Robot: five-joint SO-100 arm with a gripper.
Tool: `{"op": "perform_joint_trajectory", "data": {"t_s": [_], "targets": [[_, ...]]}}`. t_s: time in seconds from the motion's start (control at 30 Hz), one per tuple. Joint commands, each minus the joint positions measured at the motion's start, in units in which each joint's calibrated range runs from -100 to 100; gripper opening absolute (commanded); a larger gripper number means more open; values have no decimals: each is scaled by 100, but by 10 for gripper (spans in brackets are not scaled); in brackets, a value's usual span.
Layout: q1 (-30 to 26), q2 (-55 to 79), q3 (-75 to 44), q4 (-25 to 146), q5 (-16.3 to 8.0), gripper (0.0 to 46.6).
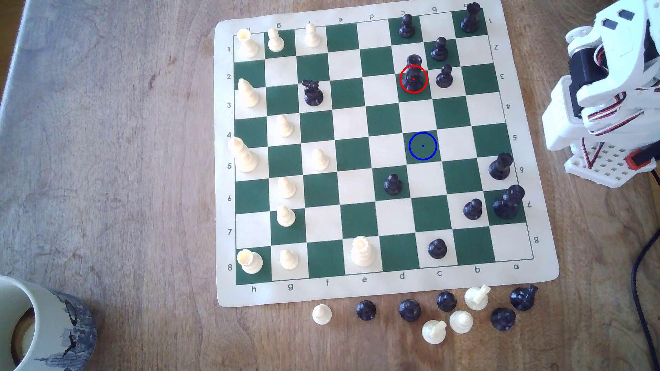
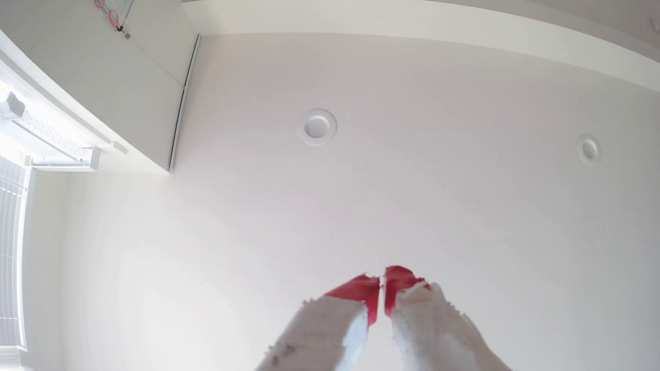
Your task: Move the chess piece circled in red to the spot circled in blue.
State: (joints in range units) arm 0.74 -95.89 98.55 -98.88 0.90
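Observation:
The chess piece (image 1: 413, 73), tall, glossy black with a notched round top, stands on a dark green square inside a red ring in the exterior view. The spot (image 1: 423, 146), a green square with a blue ring and centre dot, lies two rows nearer the front and is bare. The white arm (image 1: 603, 89) is folded up off the board at the exterior view's right edge. In the wrist view my gripper (image 2: 381, 280) points up at a white ceiling; its red-tipped fingers (image 2: 360, 289) are together, holding nothing.
Black pawns (image 1: 444, 76) stand close beside and behind the circled piece. A black knight (image 1: 313, 92) and white pieces (image 1: 246, 96) occupy the board's left part. Captured pieces (image 1: 460, 314) lie in front of the mat. A mug (image 1: 39, 328) sits at the front left. Cables (image 1: 643, 271) trail at the right.

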Motion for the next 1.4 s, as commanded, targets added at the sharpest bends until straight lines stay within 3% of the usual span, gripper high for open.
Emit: {"op": "perform_joint_trajectory", "data": {"t_s": [0.0,0.47,0.67,1.03,1.2,1.37], "targets": [[376,5,136,888,20,2],[884,5,-689,4966,-20,2],[1244,14,-1777,9061,-24,2],[1768,14,-3273,14155,-15,2],[1635,540,-3981,15523,-317,2],[1690,1924,-4851,16473,-381,3]]}}
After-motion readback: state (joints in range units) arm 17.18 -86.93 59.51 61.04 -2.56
